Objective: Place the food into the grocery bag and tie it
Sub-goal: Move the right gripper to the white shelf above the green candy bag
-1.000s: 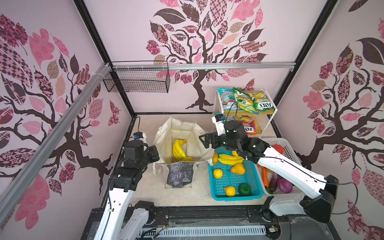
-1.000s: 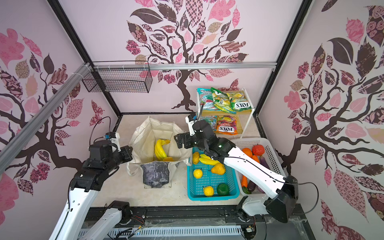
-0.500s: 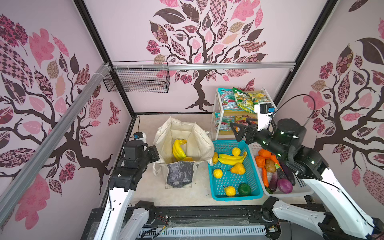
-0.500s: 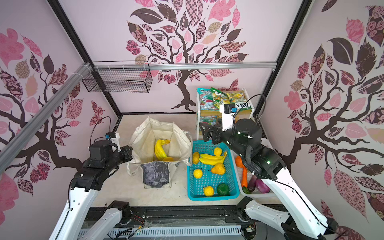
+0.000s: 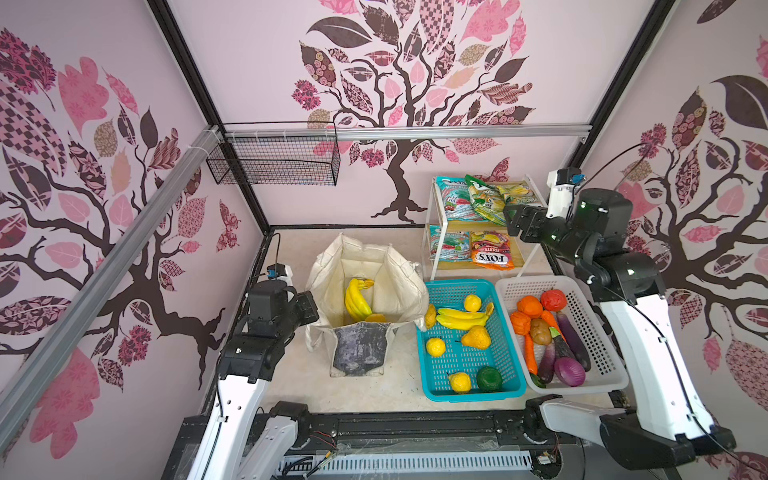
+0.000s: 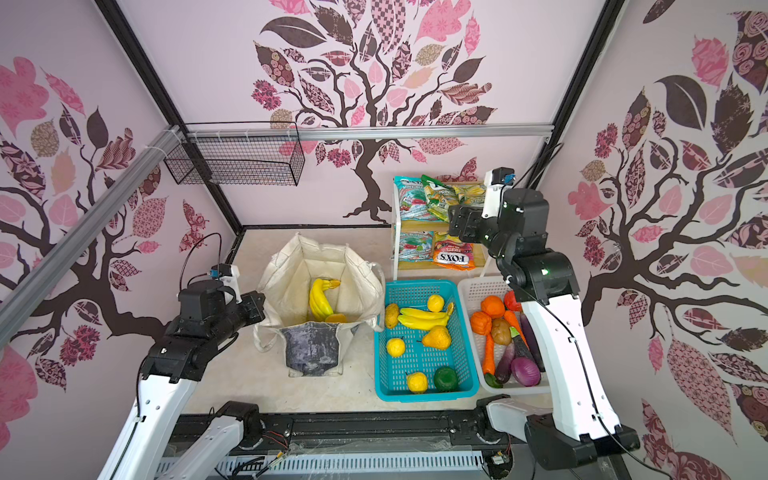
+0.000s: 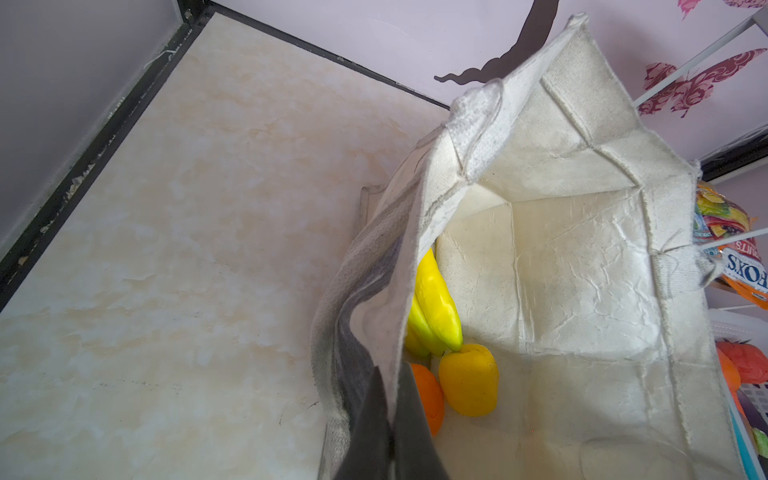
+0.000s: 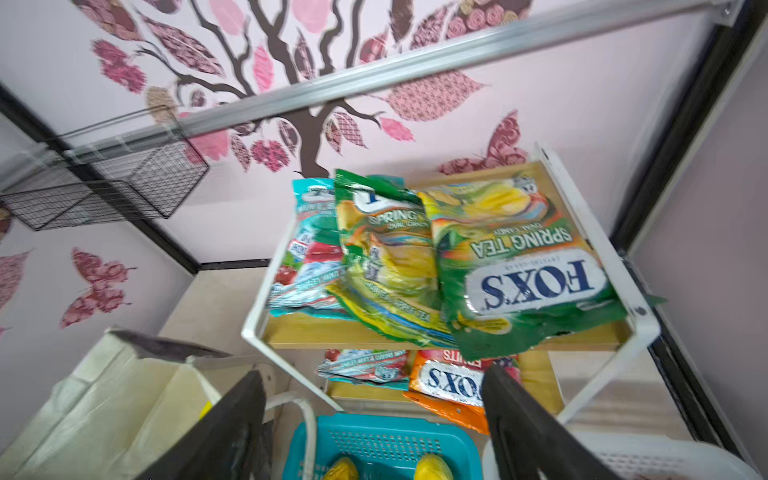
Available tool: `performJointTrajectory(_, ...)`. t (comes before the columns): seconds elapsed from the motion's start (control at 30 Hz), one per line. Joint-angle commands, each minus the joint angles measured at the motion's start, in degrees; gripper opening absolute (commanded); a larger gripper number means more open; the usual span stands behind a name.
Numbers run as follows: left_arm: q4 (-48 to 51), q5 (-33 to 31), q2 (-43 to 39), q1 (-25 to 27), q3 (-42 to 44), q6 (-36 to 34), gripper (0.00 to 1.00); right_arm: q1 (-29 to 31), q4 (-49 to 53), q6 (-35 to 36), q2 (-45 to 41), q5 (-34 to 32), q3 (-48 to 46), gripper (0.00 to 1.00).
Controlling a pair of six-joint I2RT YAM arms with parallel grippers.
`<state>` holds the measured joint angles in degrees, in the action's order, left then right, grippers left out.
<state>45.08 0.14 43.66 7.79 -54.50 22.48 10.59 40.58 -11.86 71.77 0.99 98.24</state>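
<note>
1. Swinging away from the grocery bag, the right arm has left the space above the bag's mouth; its right gripper now hangs at the white rack, which stands well to the bag's right and further back than it.
2. That gripper's jaws stand wide apart with nothing between them; the right wrist view is smeared, so the arm is probably mid-travel.
3. On the bag's left, the left gripper has not shifted; its fingers stay pinched on the bag's rim, propping the mouth open.
4. Inside the bag lie a banana bunch, a yellow piece and an orange piece; the teal basket just beside the bag's right wall holds more fruit, and the white basket beyond it holds vegetables.
5. My reading: the fruit run is paused and a sweet packet comes next; packing looks under halfway, and the tying is not yet begun.
6. Legible print: the green packet on the rack's upper shelf reads "FOX'S", "SPRING TEA" and "OVAL CANDY", upside down to the wrist camera; the orange packet on the lower shelf reads "FOX'S"; the teal packets' lettering is too blurred to read.
</note>
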Motion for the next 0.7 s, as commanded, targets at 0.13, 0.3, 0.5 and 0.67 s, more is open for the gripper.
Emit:
performJointTrajectory(0.13,-1.93,-0.05,0.02,0.03,1.26,-0.23,0.0,-0.02,7.41,4.36,6.37,-13.52,6.58,0.69)
performJointTrajectory(0.3,-1.91,-0.64,-0.25,-0.05,1.28,-0.24,0.0,0.05,4.17,6.01,7.33,-16.18,4.27,0.61)
performJointTrajectory(0.5,-1.78,-0.7,-0.01,0.02,1.15,-0.33,0.0,0.02,1.68,7.1,9.13,-14.66,2.41,0.58)
performJointTrajectory(0.67,-1.83,-0.5,0.59,-0.05,1.34,-0.44,0.0,0.06,1.34,9.66,12.25,-14.42,4.01,0.57)
